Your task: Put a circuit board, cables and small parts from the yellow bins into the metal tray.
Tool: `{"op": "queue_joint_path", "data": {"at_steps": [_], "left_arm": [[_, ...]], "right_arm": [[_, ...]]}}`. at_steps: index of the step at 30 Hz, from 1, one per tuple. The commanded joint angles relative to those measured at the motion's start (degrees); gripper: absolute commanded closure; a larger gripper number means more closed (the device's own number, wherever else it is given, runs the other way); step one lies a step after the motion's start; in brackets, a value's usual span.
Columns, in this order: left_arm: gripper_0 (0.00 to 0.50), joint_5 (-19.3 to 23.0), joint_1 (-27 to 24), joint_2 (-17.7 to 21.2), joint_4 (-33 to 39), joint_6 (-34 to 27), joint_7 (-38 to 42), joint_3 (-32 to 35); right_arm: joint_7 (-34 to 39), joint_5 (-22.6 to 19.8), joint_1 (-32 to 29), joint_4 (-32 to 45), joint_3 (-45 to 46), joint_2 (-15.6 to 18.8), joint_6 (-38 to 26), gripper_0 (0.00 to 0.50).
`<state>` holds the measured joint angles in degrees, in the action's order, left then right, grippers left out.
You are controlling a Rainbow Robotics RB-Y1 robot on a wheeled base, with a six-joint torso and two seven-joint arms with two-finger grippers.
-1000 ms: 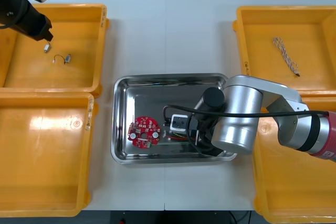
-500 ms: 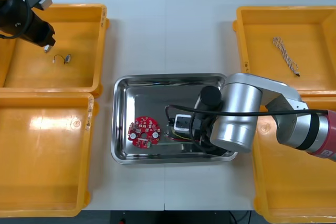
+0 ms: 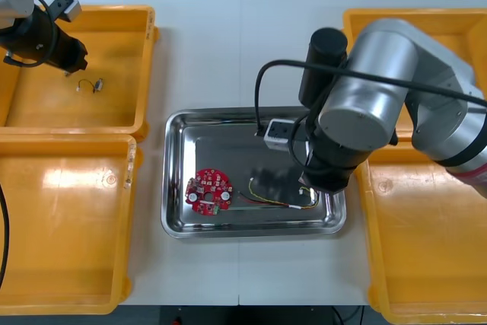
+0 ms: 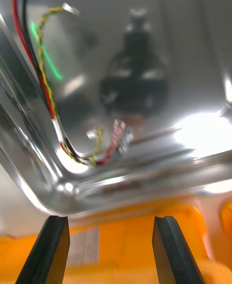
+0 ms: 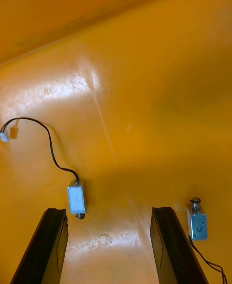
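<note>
In the front view the metal tray [image 3: 176,123] holds a round red circuit board [image 3: 209,192] and a red and yellow cable [image 3: 283,203]. My right arm [image 3: 358,112] hangs above the tray's right half. In the right wrist view my right gripper [image 4: 110,250] is open with nothing in it, above the tray's corner [image 4: 29,168], and the cable [image 4: 48,100] lies beyond it. My left gripper [image 5: 108,245] is open over the far left yellow bin [image 3: 144,20]. One small metal part [image 5: 76,199] on a black wire lies between its fingers. Another small metal part [image 5: 197,222] lies just outside one finger.
A second yellow bin [image 3: 68,226] sits at the near left. Two more are on the right, one near [image 3: 426,264] and one far [image 3: 365,28], both partly covered by my right arm. White table shows between the bins and the tray.
My right arm has lifted up and back out of the tray, leaving the red and yellow cable lying there. My left gripper has shifted slightly right, toward the small metal parts.
</note>
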<state>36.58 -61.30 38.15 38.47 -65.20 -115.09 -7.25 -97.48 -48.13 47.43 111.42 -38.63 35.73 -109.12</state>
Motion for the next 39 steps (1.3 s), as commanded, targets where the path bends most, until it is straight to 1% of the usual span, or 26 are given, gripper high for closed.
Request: {"op": "queue_joint_path", "data": {"at_steps": [1, 4, 10, 12, 15, 19, 21, 25, 28, 33, 34, 35, 37, 39], "left_arm": [[0.000, -0.7, -1.7, -0.8, 0.6, 1.7, -8.1, -0.1], [0.000, -1.0, -1.7, -0.8, 0.6, 1.9, -8.2, -0.1], [0.000, -1.5, -0.5, -0.7, 0.6, 3.5, -8.8, -0.3], [0.000, -1.7, -0.2, -0.7, 0.6, 3.7, -9.0, -0.3], [0.000, -1.7, 0.1, -0.8, 0.6, 4.0, -9.1, -0.3], [0.000, -1.8, 0.7, -0.7, 0.6, 4.7, -9.3, -0.4], [0.000, -1.9, 1.0, -0.7, 0.6, 4.7, -9.4, -0.4], [0.000, -1.6, 1.9, -0.7, 0.6, 5.6, -9.5, -0.4], [0.000, -1.4, 2.3, -0.7, 0.6, 6.0, -9.6, -0.4], [0.000, -1.3, 3.0, -0.7, 0.6, 6.7, -9.7, -0.3], [0.000, -1.3, 3.4, -0.8, 0.6, 7.1, -9.8, -0.4], [0.000, -1.3, 3.6, -0.7, 0.6, 7.3, -9.7, -0.3], [0.000, -1.2, 3.9, -0.7, 0.6, 7.7, -9.8, -0.4], [0.000, -1.2, 4.3, -0.7, 0.6, 8.3, -9.7, -0.4]], "right_arm": [[-0.2, -0.7, 4.5, 2.0, 7.3, -0.7, -0.9, 0.000], [0.2, -0.7, 4.9, 2.0, 11.5, 0.0, -0.9, 0.000], [0.8, -2.6, 5.0, 1.6, 17.4, 4.4, -0.9, 0.000], [1.2, -3.2, 4.9, 0.5, 19.5, 6.3, -0.9, 0.000], [1.3, -3.6, 4.9, -2.3, 22.4, 7.9, -0.9, 0.000], [1.1, -2.5, 5.0, -7.1, 26.8, 8.2, -0.9, 0.000], [0.6, -0.7, 5.2, -10.1, 29.3, 8.3, -0.9, 0.000], [-0.3, 2.8, 6.1, -13.6, 30.7, 8.5, -0.9, 0.000], [-0.8, 4.2, 6.7, -16.5, 30.8, 8.6, -0.9, 0.000], [-1.3, 5.1, 7.9, -21.6, 31.7, 8.6, -0.9, 0.000], [-1.8, 5.1, 8.5, -24.2, 32.3, 8.6, -0.9, 0.000], [-1.9, 5.1, 8.6, -25.0, 32.5, 8.6, -0.9, 0.000], [-2.5, 4.9, 9.1, -27.3, 33.0, 8.6, 0.2, 0.000], [-4.3, 4.8, 9.3, -29.9, 33.0, 8.6, 3.2, 0.000]]}}
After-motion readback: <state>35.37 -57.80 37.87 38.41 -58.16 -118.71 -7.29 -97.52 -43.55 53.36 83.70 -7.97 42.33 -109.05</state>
